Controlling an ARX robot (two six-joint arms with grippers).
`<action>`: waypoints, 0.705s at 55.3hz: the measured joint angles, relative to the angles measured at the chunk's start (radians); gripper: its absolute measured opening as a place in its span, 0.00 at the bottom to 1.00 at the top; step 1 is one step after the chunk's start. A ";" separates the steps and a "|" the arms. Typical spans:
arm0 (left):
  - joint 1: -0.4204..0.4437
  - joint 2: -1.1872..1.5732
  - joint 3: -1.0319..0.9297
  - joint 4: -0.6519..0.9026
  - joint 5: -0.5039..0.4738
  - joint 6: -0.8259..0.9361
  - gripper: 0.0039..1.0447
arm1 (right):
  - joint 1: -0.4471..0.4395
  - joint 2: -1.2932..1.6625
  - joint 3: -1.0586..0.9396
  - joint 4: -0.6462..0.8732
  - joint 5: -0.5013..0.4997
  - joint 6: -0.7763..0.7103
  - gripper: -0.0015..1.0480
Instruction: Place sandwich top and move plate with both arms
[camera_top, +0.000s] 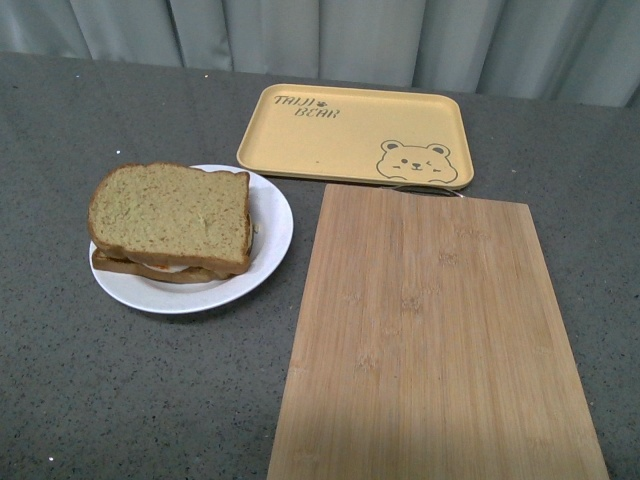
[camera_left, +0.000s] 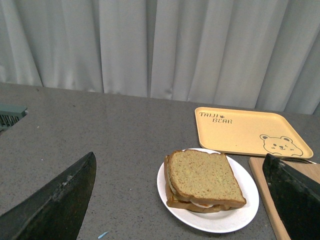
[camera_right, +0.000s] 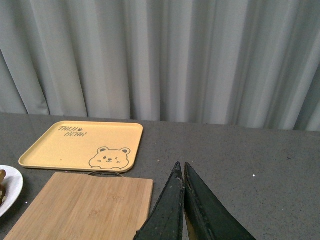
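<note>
Frontally, the sandwich top (camera_top: 168, 213) lies flat as the uppermost slice of the stack on the plate (camera_top: 272, 225), which stands on the grey table (camera_top: 120, 400) just left of the wooden cutting board (camera_top: 435, 340). The yellow bear tray (camera_top: 355, 133) sits directly behind the board. From the left wrist view, the left gripper (camera_left: 180, 156) has its jaws spread wide and empty, with plate and sandwich framed between the two fingers. From the right wrist view, the right gripper (camera_right: 181, 167) has its jaws pressed together on nothing, beside the board's corner; only the plate's rim shows there.
</note>
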 joint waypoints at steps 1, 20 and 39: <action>0.000 0.000 0.000 0.000 0.000 0.000 0.94 | 0.000 -0.003 0.000 -0.002 0.000 0.000 0.01; 0.000 0.000 0.000 0.000 0.000 0.000 0.94 | 0.000 -0.201 0.001 -0.204 0.000 0.000 0.01; 0.000 0.000 0.000 0.000 0.000 0.000 0.94 | 0.000 -0.202 0.001 -0.208 0.000 -0.002 0.36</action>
